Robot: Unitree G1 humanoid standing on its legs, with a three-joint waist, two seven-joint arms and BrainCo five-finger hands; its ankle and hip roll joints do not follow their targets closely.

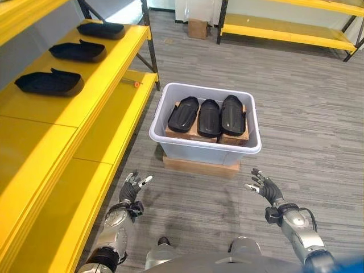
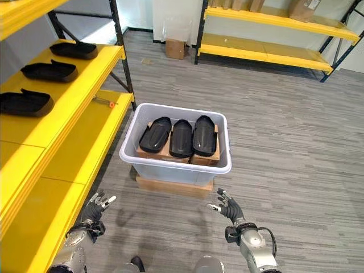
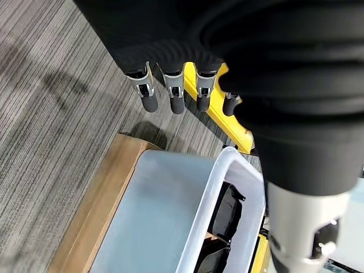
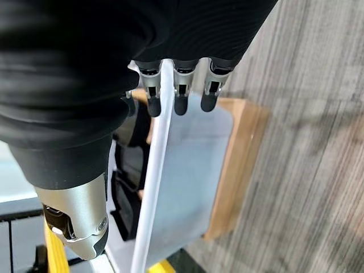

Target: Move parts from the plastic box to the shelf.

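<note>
A yellow shelf (image 1: 85,108) at left holds three black parts (image 1: 50,83). The left hand (image 1: 132,189) hovers empty, fingers spread. Centre — a plastic box (image 1: 205,149) with three more parts (image 1: 209,117). The right hand (image 1: 266,189) is spread too.

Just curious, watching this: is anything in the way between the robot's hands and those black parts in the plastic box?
Nothing visible. The left hand and right hand hover open over bare floor short of the plastic box, whose open top leaves the three black parts uncovered.
</note>
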